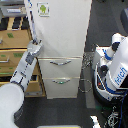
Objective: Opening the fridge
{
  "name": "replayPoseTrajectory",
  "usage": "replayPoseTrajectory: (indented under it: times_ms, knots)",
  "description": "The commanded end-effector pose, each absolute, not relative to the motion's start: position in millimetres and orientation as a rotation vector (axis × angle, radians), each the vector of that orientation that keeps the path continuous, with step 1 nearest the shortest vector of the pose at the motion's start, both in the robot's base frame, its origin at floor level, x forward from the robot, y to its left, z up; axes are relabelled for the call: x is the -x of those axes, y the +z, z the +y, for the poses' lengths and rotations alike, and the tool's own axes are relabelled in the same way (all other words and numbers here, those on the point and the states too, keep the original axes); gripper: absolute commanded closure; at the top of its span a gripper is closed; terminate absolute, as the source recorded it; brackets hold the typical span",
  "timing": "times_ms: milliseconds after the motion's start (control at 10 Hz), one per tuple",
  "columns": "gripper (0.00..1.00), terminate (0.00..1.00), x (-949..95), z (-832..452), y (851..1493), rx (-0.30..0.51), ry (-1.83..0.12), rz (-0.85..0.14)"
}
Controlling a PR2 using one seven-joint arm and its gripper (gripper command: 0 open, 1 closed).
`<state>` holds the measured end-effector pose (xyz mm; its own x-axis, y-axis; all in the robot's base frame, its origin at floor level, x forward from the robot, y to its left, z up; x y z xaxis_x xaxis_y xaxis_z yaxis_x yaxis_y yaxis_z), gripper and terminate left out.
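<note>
Fridge (62, 45) stands mid-scene, door shut. My gripper (36, 45) sits at its left edge, on the dark handle (32, 22), whose long axis runs vertical above my fingers. Finger spread: cannot tell.

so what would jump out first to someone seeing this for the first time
The tall white fridge fills the centre, with a green-logo sticker near its top and two lower drawers with silver handles. A white and grey robot arm rises from the lower left of the exterior view, its gripper at the long dark handle on the door's left edge. At the exterior view's right stands a second white robot with blue lettering.
</note>
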<state>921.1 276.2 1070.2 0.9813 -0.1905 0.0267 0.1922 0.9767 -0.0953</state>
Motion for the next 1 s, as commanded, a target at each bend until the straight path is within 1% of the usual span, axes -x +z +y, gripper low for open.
replayPoseTrajectory:
  times_ms: [100,1000]
  knots:
    - [1.0,0.0,-917.6,274.5,1067.4,0.13,-0.233,-0.014]
    - [1.0,0.0,-912.8,281.6,1063.4,0.134,-0.234,-0.003]
